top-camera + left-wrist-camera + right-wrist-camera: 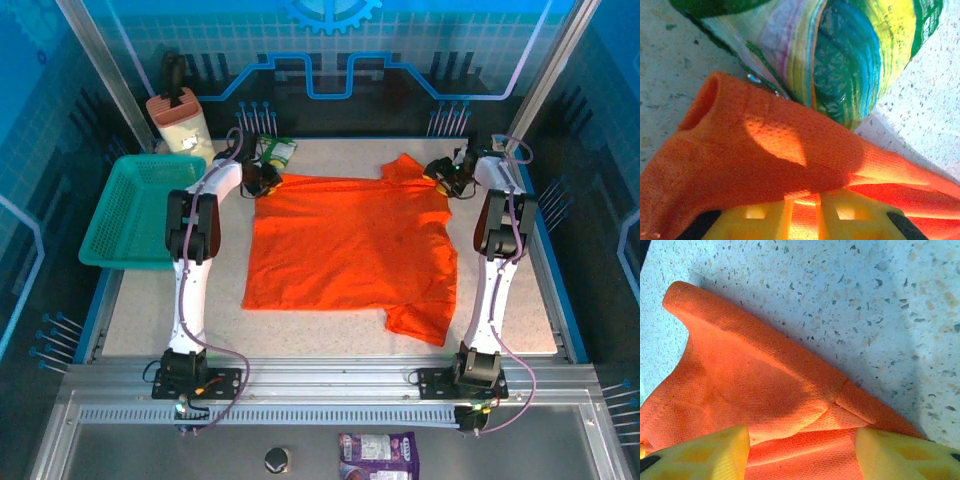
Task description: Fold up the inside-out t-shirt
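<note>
Speckled table (150,310). Inside-out t-shirt (350,250) spread flat mid-table. At its far edge: left gripper (264,181) fingers narrow, at corner, not clamped, likely ready to fold; right gripper (442,172) fingers wide, straddling cloth, not clamped. Snack packet (277,150) beyond.

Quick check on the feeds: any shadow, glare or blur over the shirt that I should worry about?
Top view: even light, sharp, the t-shirt fully readable. Left wrist: heavy shadow across the cloth with one bright patch, the snack packet glossy and slightly soft. Right wrist: weave crisp, a soft shadow on the fold, the yellow fingers blurred at the bottom edge.
</note>
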Tool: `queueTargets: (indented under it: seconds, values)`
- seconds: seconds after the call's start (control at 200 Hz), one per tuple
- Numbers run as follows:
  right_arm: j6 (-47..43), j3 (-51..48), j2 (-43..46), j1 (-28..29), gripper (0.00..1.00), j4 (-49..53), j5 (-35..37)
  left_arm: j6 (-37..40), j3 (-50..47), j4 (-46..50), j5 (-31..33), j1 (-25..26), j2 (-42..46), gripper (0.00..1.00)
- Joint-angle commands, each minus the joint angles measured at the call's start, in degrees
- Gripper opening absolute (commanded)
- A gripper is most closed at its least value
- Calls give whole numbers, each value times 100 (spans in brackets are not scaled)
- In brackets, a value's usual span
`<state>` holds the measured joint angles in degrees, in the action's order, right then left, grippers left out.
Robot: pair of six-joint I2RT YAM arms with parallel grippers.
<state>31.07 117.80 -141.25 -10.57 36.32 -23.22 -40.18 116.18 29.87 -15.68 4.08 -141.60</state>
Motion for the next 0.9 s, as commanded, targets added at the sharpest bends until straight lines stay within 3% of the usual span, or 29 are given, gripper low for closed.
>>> queueTargets:
  seconds: [0.0, 0.295, 0.595, 0.896]
  values:
    - [-21, -122, -45, -128, 59, 173, 60, -146, -71, 12, -69, -79, -262, 21]
    - [-313, 370, 459, 535, 59, 297, -231, 80, 178, -95, -679, 213, 305, 30]
    - [-202, 2051, -598, 1211, 58, 877, -86, 103, 262, 150, -824, 740, 752, 31]
    - [328, 2562, -1225, 1456, 57, 256, -172, 219, -1318, 59, -840, 1742, 1574, 31]
